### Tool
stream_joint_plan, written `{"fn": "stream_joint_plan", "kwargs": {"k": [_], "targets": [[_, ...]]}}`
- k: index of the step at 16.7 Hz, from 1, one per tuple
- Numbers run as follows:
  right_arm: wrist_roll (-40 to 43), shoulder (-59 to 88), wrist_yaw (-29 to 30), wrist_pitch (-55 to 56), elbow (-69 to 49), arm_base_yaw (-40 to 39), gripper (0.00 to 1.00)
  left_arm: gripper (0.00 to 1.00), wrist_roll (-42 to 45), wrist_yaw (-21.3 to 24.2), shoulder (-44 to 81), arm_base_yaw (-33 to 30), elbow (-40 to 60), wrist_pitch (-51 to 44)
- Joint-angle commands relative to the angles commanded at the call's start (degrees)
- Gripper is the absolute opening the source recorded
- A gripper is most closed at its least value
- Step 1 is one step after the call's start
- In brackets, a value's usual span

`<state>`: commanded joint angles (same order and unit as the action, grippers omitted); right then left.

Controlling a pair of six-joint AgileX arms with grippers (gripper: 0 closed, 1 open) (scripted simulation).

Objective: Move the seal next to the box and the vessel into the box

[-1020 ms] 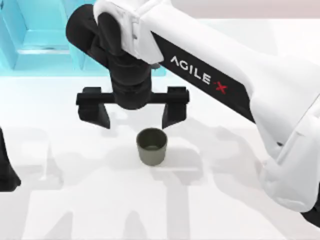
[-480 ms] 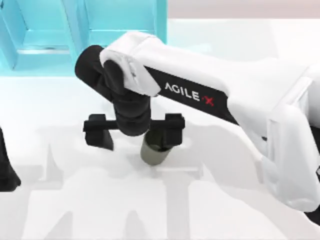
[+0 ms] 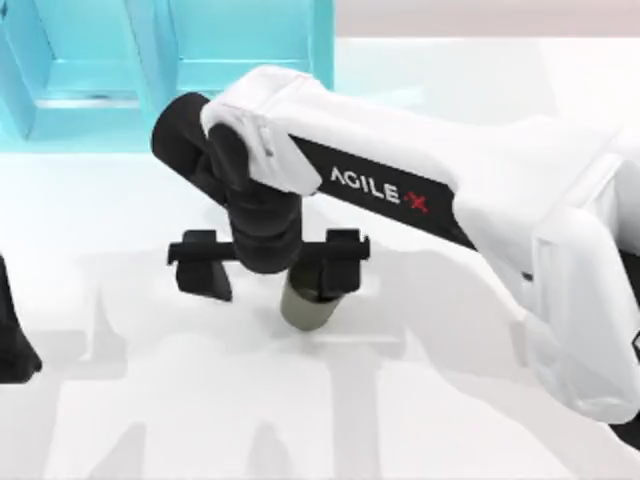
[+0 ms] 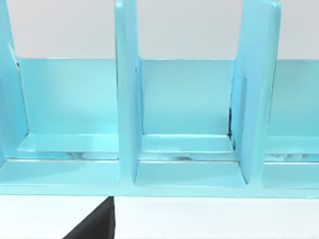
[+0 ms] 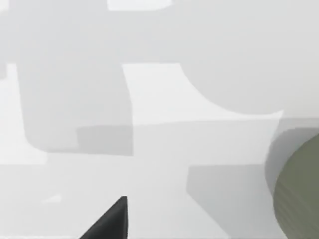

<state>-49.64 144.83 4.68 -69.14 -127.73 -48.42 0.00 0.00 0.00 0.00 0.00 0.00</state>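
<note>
The vessel [image 3: 303,308], a small olive-grey cup, leans to the right on the white table in the middle of the top view. My right gripper [image 3: 270,276] hangs over it, open wide. One of its fingers [image 3: 340,266] covers the cup's rim, while the other [image 3: 205,275] stands apart on the cup's left. In the right wrist view the vessel [image 5: 300,189] sits at the picture's edge. The cyan box [image 3: 322,40] stands at the back left. The seal is out of view.
My left arm [image 3: 12,335] is parked at the table's left edge, facing the box's upright dividers [image 4: 127,99]. The right arm's white links stretch across the right half of the table. Bare white table lies in front of the cup.
My right gripper dropped and came forward from behind the cup until one finger covers its rim. Over the last half second it barely moved. The cup tilted to the right.
</note>
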Motion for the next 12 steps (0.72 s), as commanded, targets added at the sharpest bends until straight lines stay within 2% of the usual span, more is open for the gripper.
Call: {"fn": "stream_joint_plan", "kwargs": {"k": [10,12], "targets": [[0.00,0.00,0.00,0.00,0.00,0.00,0.02,1.00,0.00,0.00,0.00,0.00,0.00,0.00],[0.00,0.00,0.00,0.00,0.00,0.00,0.00,1.00,0.00,0.00,0.00,0.00,0.00,0.00]]}}
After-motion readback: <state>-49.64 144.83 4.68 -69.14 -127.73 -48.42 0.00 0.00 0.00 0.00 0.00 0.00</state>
